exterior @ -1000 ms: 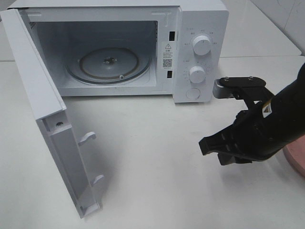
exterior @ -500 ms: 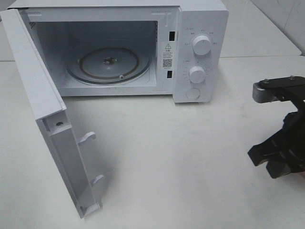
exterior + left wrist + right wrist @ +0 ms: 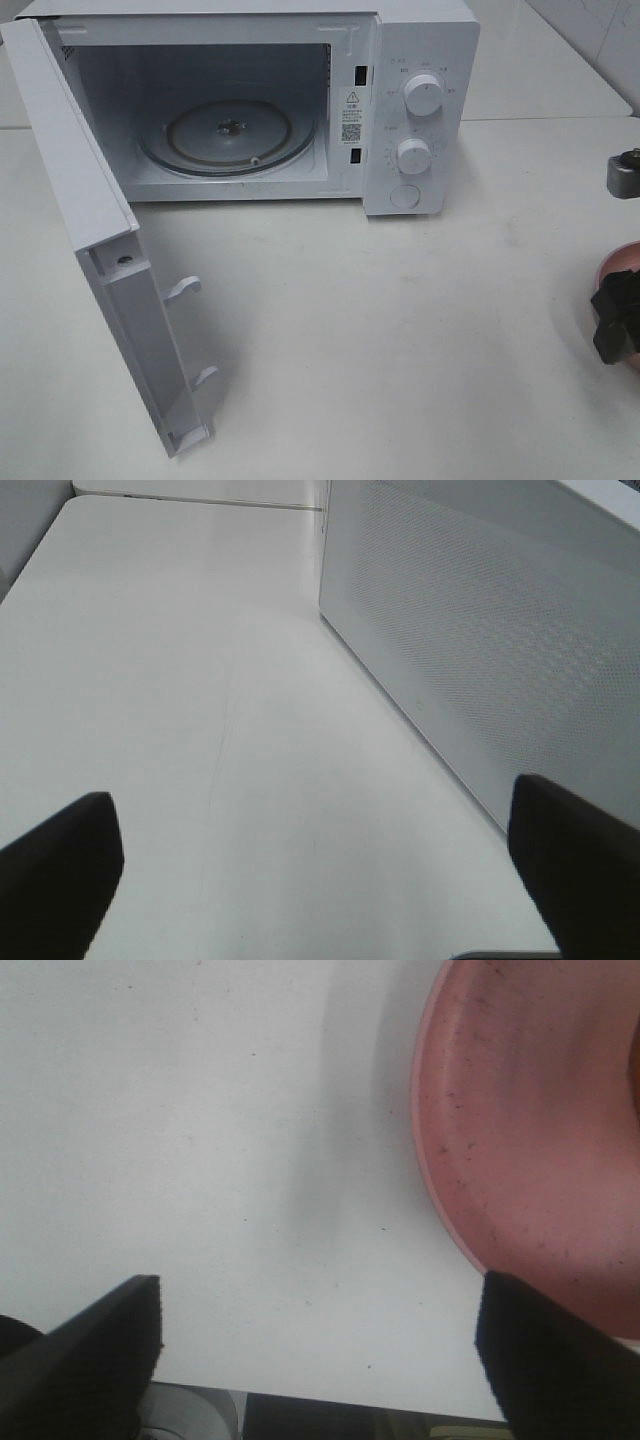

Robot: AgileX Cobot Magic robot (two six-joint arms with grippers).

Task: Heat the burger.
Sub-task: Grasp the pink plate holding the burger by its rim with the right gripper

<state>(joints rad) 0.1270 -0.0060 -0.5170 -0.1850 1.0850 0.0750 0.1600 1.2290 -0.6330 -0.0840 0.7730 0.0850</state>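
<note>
Only a sliver of the burger shows, at the right edge of the right wrist view. The pink plate (image 3: 612,262) shows only its rim at the right edge of the exterior view. In the right wrist view the plate (image 3: 540,1140) lies beside my right gripper (image 3: 320,1360), which is open and empty over the white table. Only a black part of the right gripper (image 3: 618,318) shows at the right edge, next to the plate. My left gripper (image 3: 320,880) is open and empty above the table, beside the microwave's open door.
The white microwave (image 3: 420,60) stands at the back with its door (image 3: 95,230) swung open toward the front left. Its glass turntable (image 3: 230,135) holds nothing. Two knobs (image 3: 424,95) sit on the right panel.
My right arm has pulled back to the right, from the table's middle to the frame's edge, uncovering the pink plate's rim. The microwave has not moved.
</note>
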